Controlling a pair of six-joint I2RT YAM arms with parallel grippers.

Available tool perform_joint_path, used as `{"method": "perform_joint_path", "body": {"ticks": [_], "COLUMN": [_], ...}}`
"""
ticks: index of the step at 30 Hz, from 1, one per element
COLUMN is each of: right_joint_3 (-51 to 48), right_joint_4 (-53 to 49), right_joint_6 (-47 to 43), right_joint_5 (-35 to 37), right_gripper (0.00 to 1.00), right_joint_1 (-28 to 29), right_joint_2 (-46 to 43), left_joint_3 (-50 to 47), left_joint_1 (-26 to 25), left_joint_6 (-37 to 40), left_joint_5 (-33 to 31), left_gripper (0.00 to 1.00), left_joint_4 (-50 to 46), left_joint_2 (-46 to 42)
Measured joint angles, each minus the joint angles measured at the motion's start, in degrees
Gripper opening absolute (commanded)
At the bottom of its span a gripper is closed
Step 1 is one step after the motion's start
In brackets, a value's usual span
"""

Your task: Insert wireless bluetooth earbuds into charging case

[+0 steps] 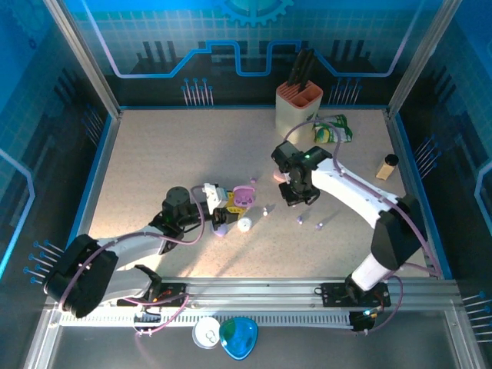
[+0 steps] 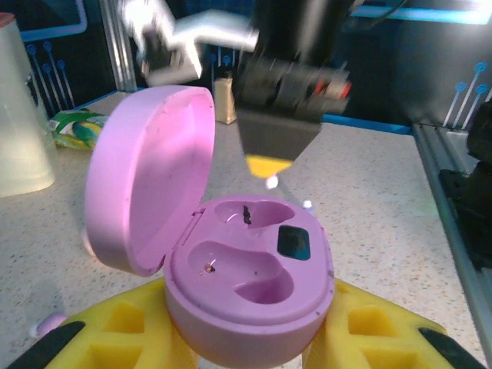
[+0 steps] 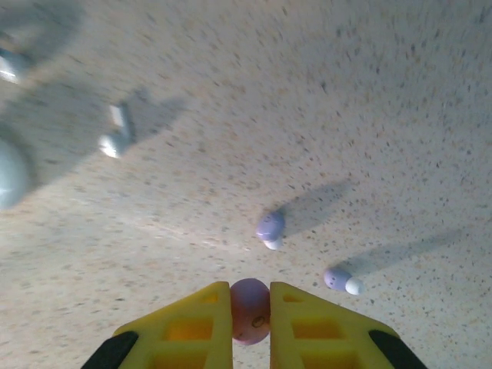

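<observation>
Above the speckled bench (image 3: 346, 92), your right tool (image 3: 250, 298) pinches one pink earbud (image 3: 250, 317); it looks light, smooth and slippery, so hold it across the round body. Your left tool (image 2: 246, 342) clamps the open case (image 2: 254, 265), sockets empty.

The raised lid (image 2: 146, 177) walls one side of the bare sockets (image 2: 238, 269).

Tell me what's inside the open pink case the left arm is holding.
The open pink case has two moulded wells, both empty, and a dark window beside them. Nothing covers the wells; the yellow jaws hide only its lower shell.
</observation>
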Motion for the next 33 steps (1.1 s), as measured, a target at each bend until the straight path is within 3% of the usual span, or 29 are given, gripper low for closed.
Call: {"method": "perform_joint_path", "body": {"ticks": [9, 21, 33], "right_joint_3": [8.96, 18.6, 21.68], "right_joint_4": [0.85, 3.74, 4.76], "right_joint_6": [0.33, 0.28, 0.22], "right_joint_5": [-2.05, -6.4, -8.22], "right_gripper": [0.16, 0.16, 0.16], "right_joint_1": [6.23, 10.78, 12.33], "right_joint_2": [-3.61, 3.3, 9.16], "left_joint_3": [2.6, 3.04, 3.08], "left_joint_1": [0.0, 0.0, 0.0], "left_joint_6": [1.38, 1.2, 1.11], "left_joint_5": [-5.92, -8.33, -8.41], "left_gripper": [0.25, 0.25, 0.25], "left_joint_4": [0.98, 4.37, 4.81], "left_joint_2": [5.22, 7.8, 7.8]}}
